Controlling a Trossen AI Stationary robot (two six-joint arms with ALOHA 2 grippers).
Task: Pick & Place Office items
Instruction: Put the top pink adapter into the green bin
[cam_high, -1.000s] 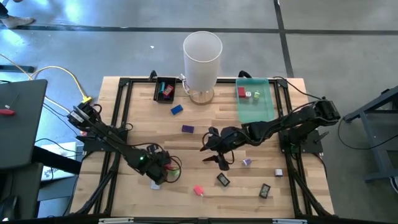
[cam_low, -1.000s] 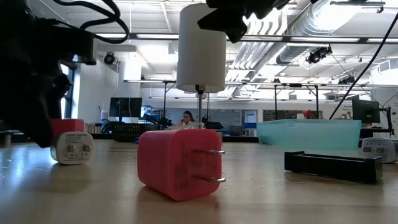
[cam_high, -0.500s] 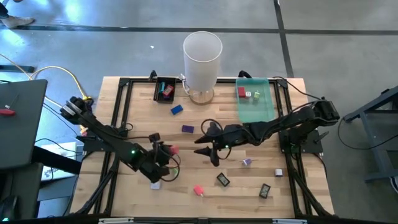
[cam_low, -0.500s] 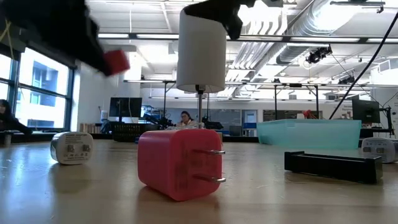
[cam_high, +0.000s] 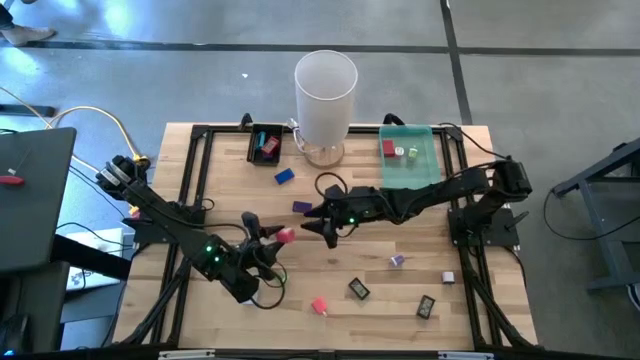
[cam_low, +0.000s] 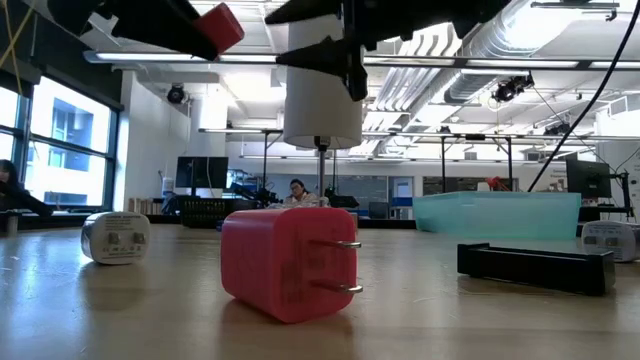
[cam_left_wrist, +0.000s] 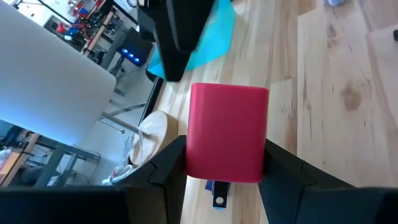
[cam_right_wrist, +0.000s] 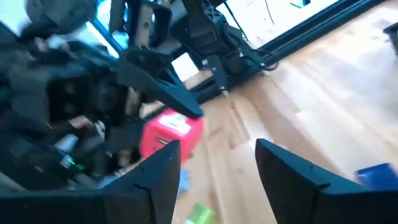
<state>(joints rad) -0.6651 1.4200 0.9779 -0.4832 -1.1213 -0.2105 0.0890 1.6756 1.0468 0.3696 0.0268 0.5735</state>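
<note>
Above the table's middle, you have the left gripper (cam_high: 272, 236) clamped on a red block (cam_high: 286, 236), lifted off the wood, while just to its right the right gripper (cam_high: 322, 222) hangs with jaws apart and empty, facing that block.

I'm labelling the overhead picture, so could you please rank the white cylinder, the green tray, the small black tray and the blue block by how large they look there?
1. White cylinder and green tray: look about alike, though the tall cylinder's top is nearer the camera, so I won't rank them.
2. Black tray.
3. Blue block.
</note>
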